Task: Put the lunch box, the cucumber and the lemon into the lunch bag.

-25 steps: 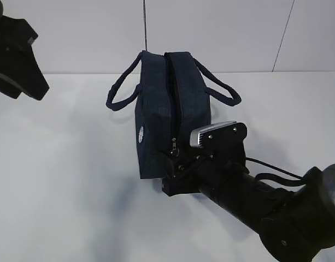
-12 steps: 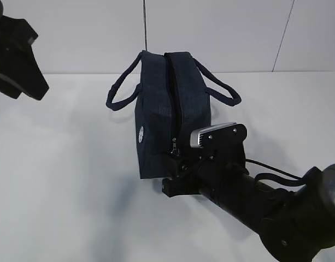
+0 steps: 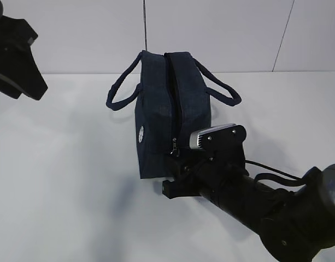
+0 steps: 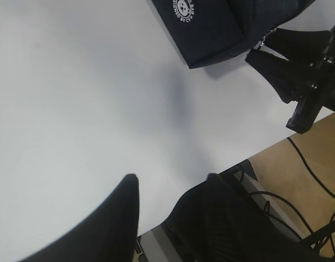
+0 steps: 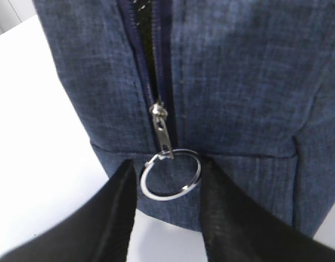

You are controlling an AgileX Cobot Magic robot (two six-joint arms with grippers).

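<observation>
The right gripper (image 5: 166, 180) had narrowed around the lunch bag's (image 3: 156, 109) ring pull (image 5: 170, 173), seemingly not yet clamped; the left gripper (image 4: 170, 188) hung open.

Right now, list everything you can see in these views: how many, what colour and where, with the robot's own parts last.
Dark navy fabric lunch bag: one, navy, upright mid-table, top zipper open.
Loop handles: two, navy, one on each side of the bag.
Metal ring pull: one, silver, hanging from the zipper slider at the bag's near end.
Round logo patch: one, white, on the bag's side.
White table: one, white, under the bag.
Cables: several, black, on the floor beyond the table edge.
Left gripper: one, black, above bare table, jaws apart, holding nothing.
Right gripper: one, black, fingers either side of the ring pull.
</observation>
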